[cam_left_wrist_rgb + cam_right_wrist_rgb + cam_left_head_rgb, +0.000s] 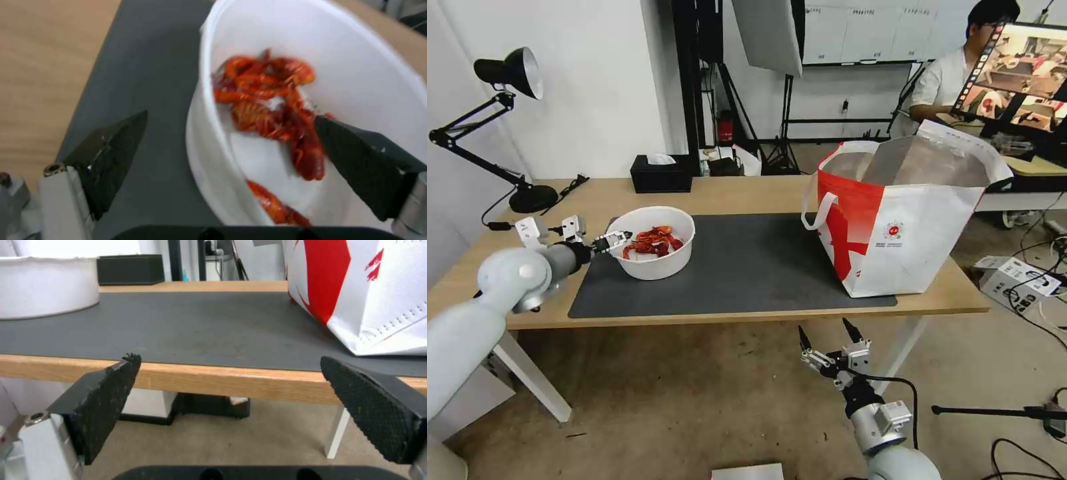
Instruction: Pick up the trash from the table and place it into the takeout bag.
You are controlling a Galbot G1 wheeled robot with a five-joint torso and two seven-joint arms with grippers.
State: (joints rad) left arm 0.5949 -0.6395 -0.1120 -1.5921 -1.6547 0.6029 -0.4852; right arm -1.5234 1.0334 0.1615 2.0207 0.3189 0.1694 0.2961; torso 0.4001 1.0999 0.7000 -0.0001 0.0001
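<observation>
Left claw (231,140) agape astride bowl (356,66) rim

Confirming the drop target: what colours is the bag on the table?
White with red panels and silver lining, the bag shows best in the head view.

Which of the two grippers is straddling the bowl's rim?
The left gripper: open, one finger inside the white bowl over the crayfish shells, the other outside. The right gripper hangs open below the table edge.
</observation>
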